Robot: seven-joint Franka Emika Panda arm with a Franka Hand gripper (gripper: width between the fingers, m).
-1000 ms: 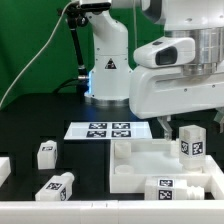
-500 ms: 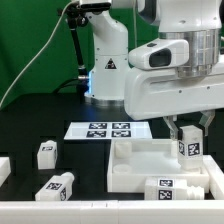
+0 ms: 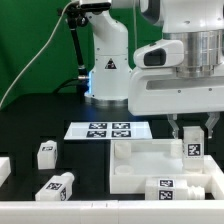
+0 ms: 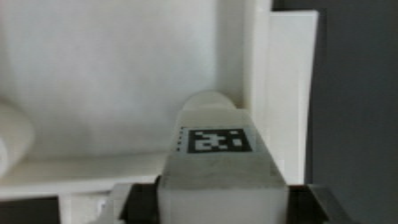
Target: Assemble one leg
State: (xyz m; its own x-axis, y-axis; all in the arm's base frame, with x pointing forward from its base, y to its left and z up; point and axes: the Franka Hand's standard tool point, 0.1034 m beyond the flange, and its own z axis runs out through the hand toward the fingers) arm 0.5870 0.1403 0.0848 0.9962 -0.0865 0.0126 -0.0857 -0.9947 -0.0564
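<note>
My gripper [image 3: 193,132] is shut on a leg [image 3: 192,144], a chunky white peg with a square tag marker, held upright over the far right part of the large white tray-like part [image 3: 135,168]. In the wrist view the leg [image 4: 221,150] fills the space between the dark fingers [image 4: 146,203], pointing at the tray's white floor and its raised rim [image 4: 294,70]. Another leg [image 3: 165,187] lies on its side in front of the tray. Two more legs lie on the black table at the exterior view's left: both on their sides [image 3: 56,186].
The marker board [image 3: 105,130] lies on the table behind the tray, in front of the arm's white base [image 3: 105,75]. A white part [image 3: 4,168] shows at the exterior view's left edge. A green backdrop stands behind.
The gripper has closed on the leg. Nothing else has moved.
</note>
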